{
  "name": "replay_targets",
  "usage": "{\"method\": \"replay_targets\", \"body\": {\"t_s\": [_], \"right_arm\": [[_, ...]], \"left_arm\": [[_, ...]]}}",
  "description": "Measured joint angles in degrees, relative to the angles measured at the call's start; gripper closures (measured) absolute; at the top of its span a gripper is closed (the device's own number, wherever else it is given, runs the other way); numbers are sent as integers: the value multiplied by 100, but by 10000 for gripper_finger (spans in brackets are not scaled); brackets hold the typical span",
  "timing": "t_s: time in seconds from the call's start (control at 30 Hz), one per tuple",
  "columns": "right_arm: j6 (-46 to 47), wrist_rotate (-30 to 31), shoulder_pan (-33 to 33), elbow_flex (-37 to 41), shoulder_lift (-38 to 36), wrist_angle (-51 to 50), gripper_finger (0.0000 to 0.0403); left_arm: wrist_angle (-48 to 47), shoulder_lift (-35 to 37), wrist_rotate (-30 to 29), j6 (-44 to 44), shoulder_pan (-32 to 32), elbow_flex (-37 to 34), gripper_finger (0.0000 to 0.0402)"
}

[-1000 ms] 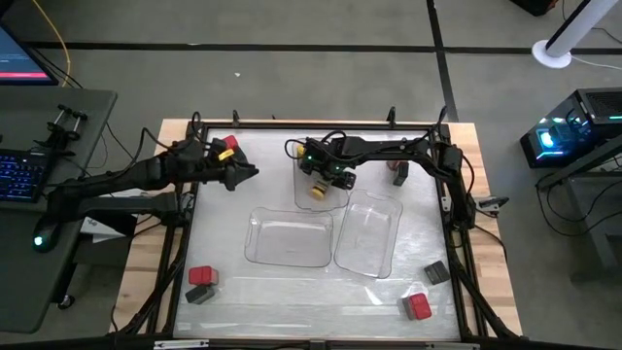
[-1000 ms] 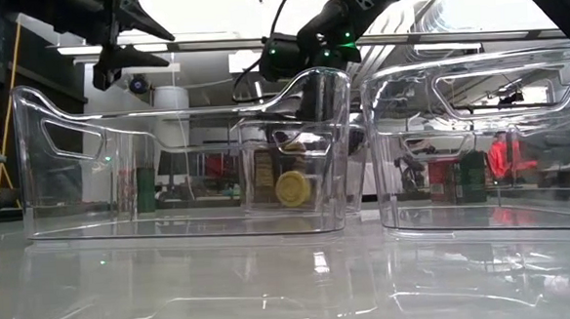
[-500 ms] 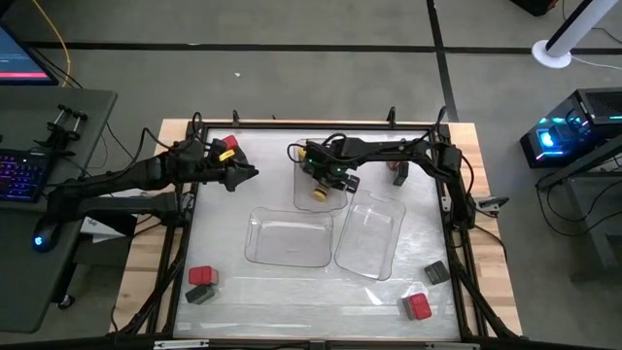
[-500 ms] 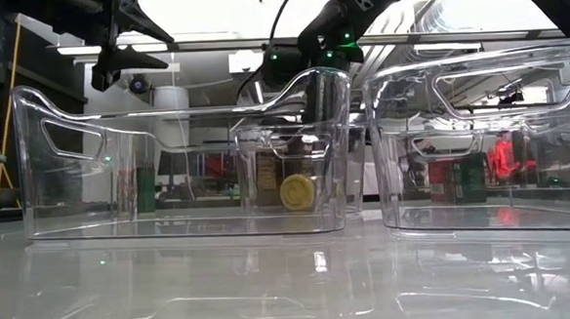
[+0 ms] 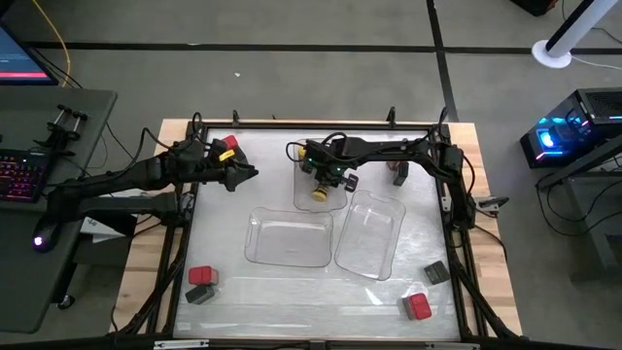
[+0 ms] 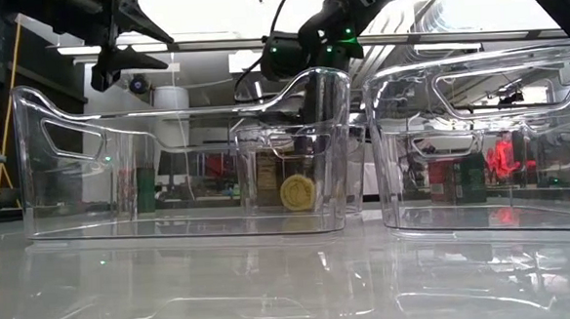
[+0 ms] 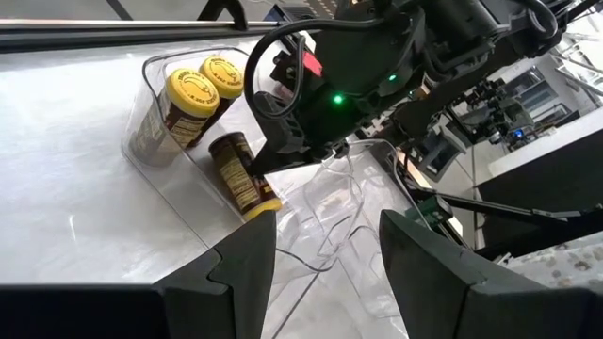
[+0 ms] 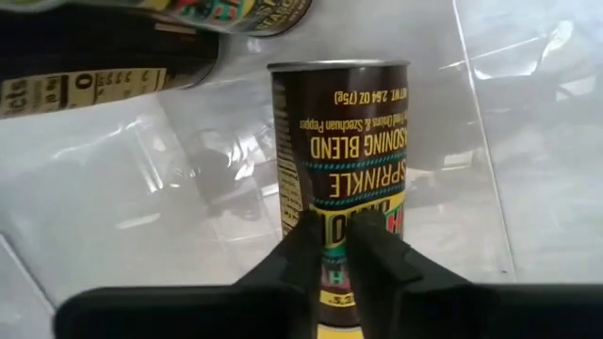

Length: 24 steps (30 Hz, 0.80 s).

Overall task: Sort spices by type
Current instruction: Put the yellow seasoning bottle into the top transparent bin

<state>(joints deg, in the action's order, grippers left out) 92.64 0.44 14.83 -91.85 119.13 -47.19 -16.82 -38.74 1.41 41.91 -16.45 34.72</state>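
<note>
– While the right gripper (image 5: pixel 327 175) hangs over the clear plastic tray at the back (image 5: pixel 297 190), which step would you say is in hand?

– Dropping off a round yellow-lidded brown spice jar (image 5: pixel 318 192), I judge; it lies on its side on the tray floor under that gripper; the jaws are drawn almost together with nothing between them, so the jar looks let go.

– And the left gripper (image 5: pixel 243 175)?

– It waits at the back left, jaws apart and empty, near a red square-topped spice container (image 5: pixel 228 146).

– What does the next move call for?

– Probably staying low over the back tray to close on the fallen jar again; loose red and dark grey spices sit on the white tabletop (image 5: pixel 292 292) at the front left (image 5: pixel 201 277) and front right (image 5: pixel 418 307).

– What do the trays hold?

– In the left wrist view the back tray holds two more yellow-lidded jars standing upright (image 7: pixel 188 94) beside the fallen one; I see nothing in the nearer left tray (image 5: pixel 249 243) or the nearer right tray (image 5: pixel 398 209).
</note>
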Motion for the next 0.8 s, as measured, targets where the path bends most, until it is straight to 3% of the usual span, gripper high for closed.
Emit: {"method": "replay_targets", "body": {"t_s": [0.17, 0.33, 0.8], "right_arm": [[-153, -48, 0, 3, 3, 173, 378], [-633, -358, 4, 15, 24, 571, 352], [-1306, -358, 131, -131, 46, 630, 180]], "left_arm": [[-3, 0, 2, -2, 0, 0, 223], [-7, 0, 4, -4, 0, 0, 223], [-11, 0, 107, -3, -2, 0, 223]]}}
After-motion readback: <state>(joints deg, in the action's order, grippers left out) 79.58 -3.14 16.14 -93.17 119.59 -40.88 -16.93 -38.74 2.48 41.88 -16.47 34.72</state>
